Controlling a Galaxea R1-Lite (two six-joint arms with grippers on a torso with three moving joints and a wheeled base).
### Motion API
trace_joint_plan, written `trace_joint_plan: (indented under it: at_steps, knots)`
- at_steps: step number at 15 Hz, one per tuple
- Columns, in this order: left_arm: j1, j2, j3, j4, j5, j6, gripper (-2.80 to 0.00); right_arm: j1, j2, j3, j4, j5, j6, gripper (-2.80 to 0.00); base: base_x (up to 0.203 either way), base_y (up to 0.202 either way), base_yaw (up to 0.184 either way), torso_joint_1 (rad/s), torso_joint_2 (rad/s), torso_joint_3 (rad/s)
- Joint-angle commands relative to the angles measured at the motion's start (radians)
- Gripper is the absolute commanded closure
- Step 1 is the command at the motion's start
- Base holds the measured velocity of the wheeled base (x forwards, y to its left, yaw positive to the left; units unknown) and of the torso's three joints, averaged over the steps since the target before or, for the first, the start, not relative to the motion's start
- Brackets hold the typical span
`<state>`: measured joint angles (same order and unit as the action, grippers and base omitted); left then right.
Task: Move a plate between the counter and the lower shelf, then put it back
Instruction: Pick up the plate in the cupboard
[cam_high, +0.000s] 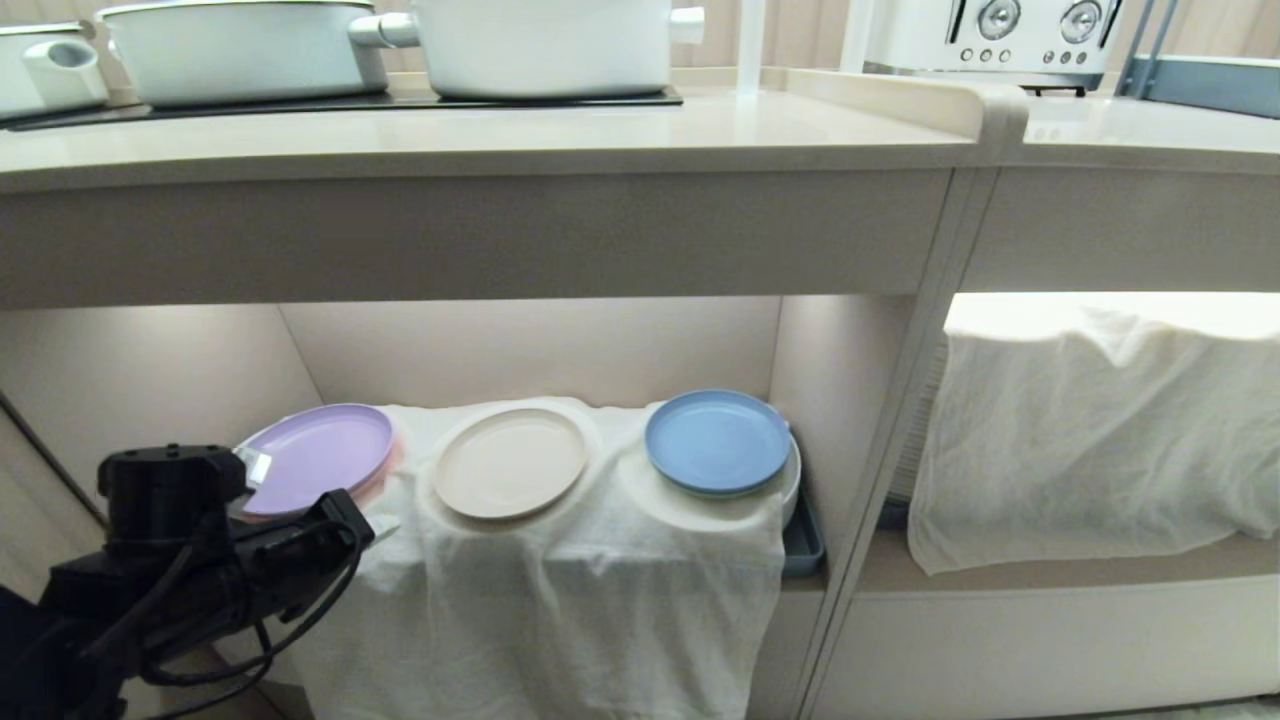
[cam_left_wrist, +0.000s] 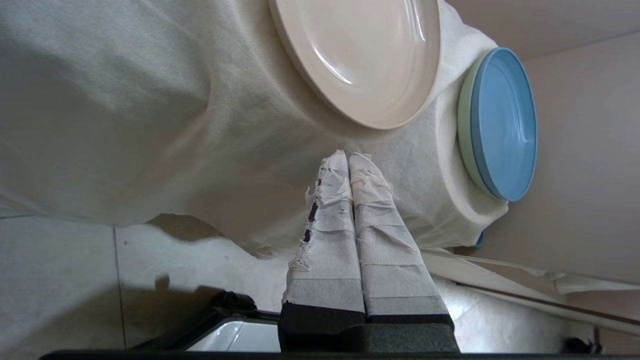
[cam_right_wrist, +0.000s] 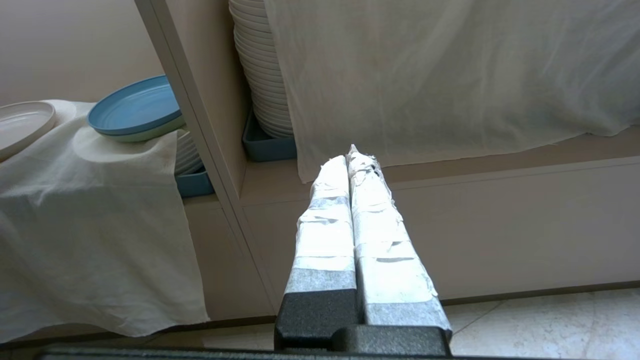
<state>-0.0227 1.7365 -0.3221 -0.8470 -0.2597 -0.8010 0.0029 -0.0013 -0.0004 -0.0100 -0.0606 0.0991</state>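
The round matte cream-beige plate (cam_high: 511, 462) lies on the middle hump of the wrinkled white cloth (cam_high: 560, 590) in the lower shelf (cam_high: 520, 350), between a lilac plate (cam_high: 320, 455) and a blue plate (cam_high: 717, 440). The left gripper (cam_left_wrist: 349, 156) hangs just before the cloth's draped front, near the cream plate's rim, its taped fingers (cam_left_wrist: 330, 240) pressed together and holding nothing. The right gripper (cam_right_wrist: 351, 156), likewise closed and empty, points at the neighbouring cubby.

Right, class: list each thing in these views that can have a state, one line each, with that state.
plate: lying flat on the cloth-covered middle hump, not held
lilac plate: flat on the left hump
blue plate: flat on the right hump
left gripper: shut, empty, just short of the plate
right gripper: shut, empty, before the neighbouring cubby
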Motion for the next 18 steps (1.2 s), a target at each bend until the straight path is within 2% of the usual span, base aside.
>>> trace_joint_plan:
  at_steps: [1, 3, 9, 11, 15, 17, 18]
  knots:
    - [0.015, 0.040, -0.020, -0.001, -0.031, 0.000, 0.00, 0.000, 0.001, 0.000, 0.001, -0.001, 0.001, 0.00, 0.000, 0.000, 0.000, 0.000, 0.00, 0.000]
    - [0.035, 0.060, -0.037, 0.007, -0.065, 0.012, 0.00, 0.000, 0.001, 0.000, -0.001, -0.001, 0.001, 0.00, 0.000, 0.000, 0.000, 0.000, 0.00, 0.000]
    - [0.050, 0.096, -0.122, 0.118, -0.098, 0.051, 0.00, 0.000, 0.001, 0.000, -0.001, -0.001, 0.001, 0.00, 0.000, 0.000, 0.000, 0.000, 0.00, 0.000]
    - [0.050, 0.109, -0.142, 0.133, -0.101, 0.084, 0.00, 0.000, 0.001, 0.000, -0.001, -0.001, 0.001, 0.00, 0.000, 0.000, 0.000, 0.000, 0.00, 0.000]
    - [0.052, 0.124, -0.170, 0.140, -0.099, 0.089, 0.00, 0.000, 0.001, 0.000, 0.000, -0.001, 0.001, 0.00, 0.000, 0.000, 0.000, 0.000, 0.00, 0.000]
    - [0.053, 0.130, -0.172, 0.138, -0.098, 0.090, -2.80, 0.000, 0.001, 0.000, -0.001, -0.001, 0.001, 0.00, 0.000, 0.000, 0.000, 0.000, 0.00, 0.000]
    - [0.053, 0.130, -0.172, 0.135, -0.098, 0.091, -2.80, 0.000, 0.001, 0.000, 0.000, -0.001, 0.001, 0.00, 0.000, 0.000, 0.000, 0.000, 0.00, 0.000]
